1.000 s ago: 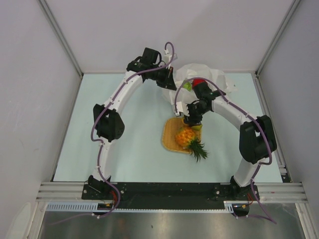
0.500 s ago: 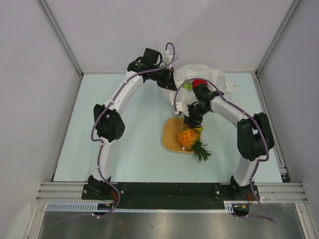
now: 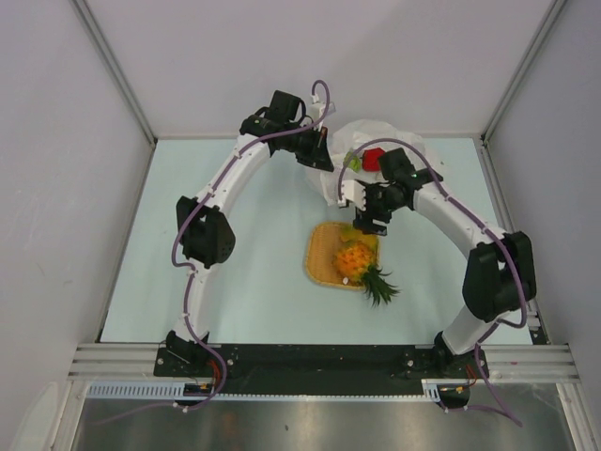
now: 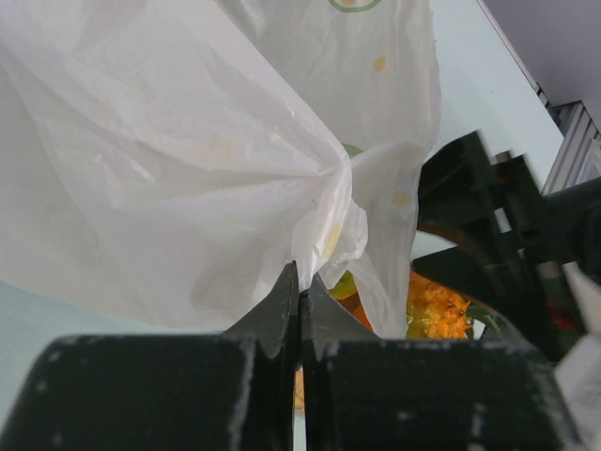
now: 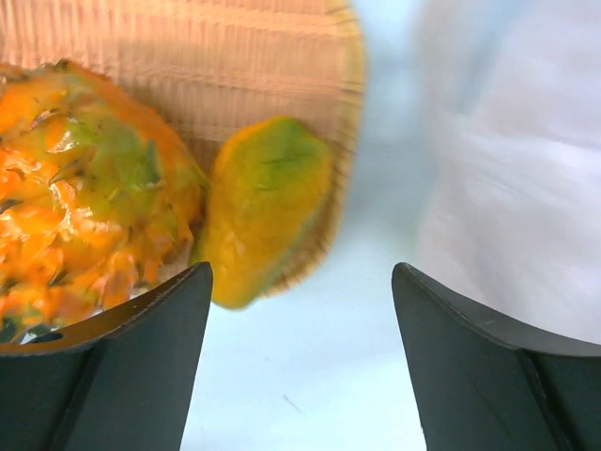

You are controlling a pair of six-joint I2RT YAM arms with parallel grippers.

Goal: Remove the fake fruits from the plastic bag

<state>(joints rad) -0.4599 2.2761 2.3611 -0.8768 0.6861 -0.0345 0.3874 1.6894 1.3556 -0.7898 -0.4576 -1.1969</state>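
On my overhead feed the pineapple (image 3: pixel 352 258) lies on the orange woven tray (image 3: pixel 321 261), its green crown poking out over the tray's near right edge. The mango (image 5: pixel 268 202) lies against the pineapple on the tray's far right side, one end hanging over the rim. In the right wrist view the two fruits touch.

The plastic bag (image 3: pixel 408 146) sits beyond the tray, bunched up white and crinkly on the table (image 3: pixel 254 207). In its open mouth, on the side that faces the tray, I can see a red piece (image 3: pixel 373 158) with a green piece (image 3: pixel 354 163) just beside it. I cannot make out any other fruit inside.

My left gripper (image 4: pixel 300 282) is beyond the tray at the bag's left edge, its fingers pressed tight together on a gathered fold of the plastic, which is lifted off the table.

My right gripper (image 5: pixel 300 272) hangs between the tray and the bag, just above the tray's far rim. Its fingers are spread wide, with nothing between them but bare table and the mango's end.
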